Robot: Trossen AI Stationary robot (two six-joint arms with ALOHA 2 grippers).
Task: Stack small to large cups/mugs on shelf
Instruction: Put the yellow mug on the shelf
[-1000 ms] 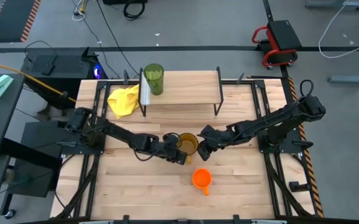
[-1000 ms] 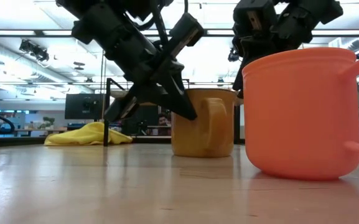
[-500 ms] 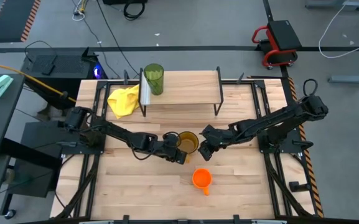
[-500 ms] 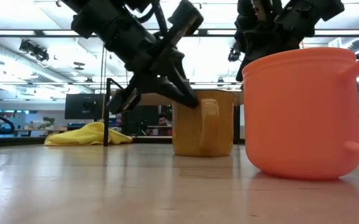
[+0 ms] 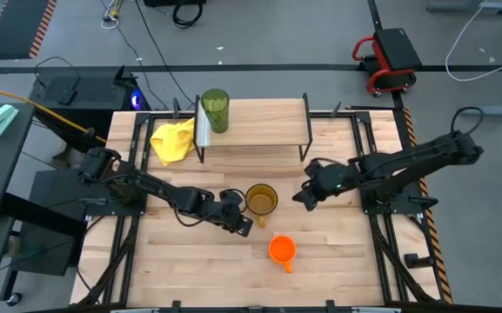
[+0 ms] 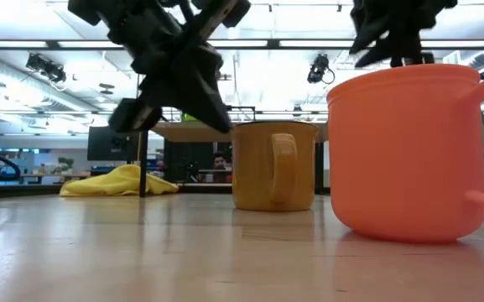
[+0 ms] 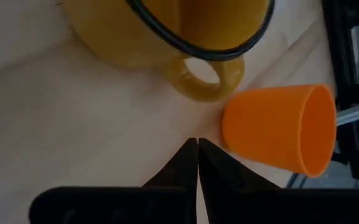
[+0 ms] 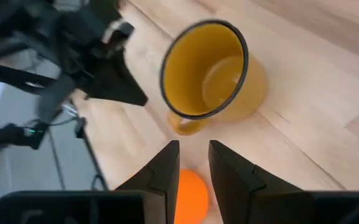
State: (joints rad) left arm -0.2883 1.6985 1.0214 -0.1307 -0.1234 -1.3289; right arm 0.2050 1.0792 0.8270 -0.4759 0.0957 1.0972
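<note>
The yellow-brown mug (image 5: 261,199) stands upright on its base in the middle of the table, its handle (image 7: 207,78) turned toward the near edge. The small orange mug (image 5: 282,250) stands on the table just nearer. The green tumbler (image 5: 215,110) stands at the left end of the shelf (image 5: 259,130). My left gripper (image 5: 242,224) hovers left of and slightly nearer than the yellow-brown mug, shut and holding nothing (image 7: 198,146). My right gripper (image 5: 305,198) hangs right of that mug, fingers apart (image 8: 193,152), touching nothing.
A yellow cloth (image 5: 173,141) lies on the table left of the shelf. The two mugs (image 6: 275,168) (image 6: 405,155) stand close together. Bare wooden table (image 5: 346,261) lies to the near left and near right of them.
My right gripper has drawn back from the yellow-brown mug toward the table's right edge. My left gripper has pulled away from the mug's handle side toward the left and risen a little. Both mugs stay where they were.
</note>
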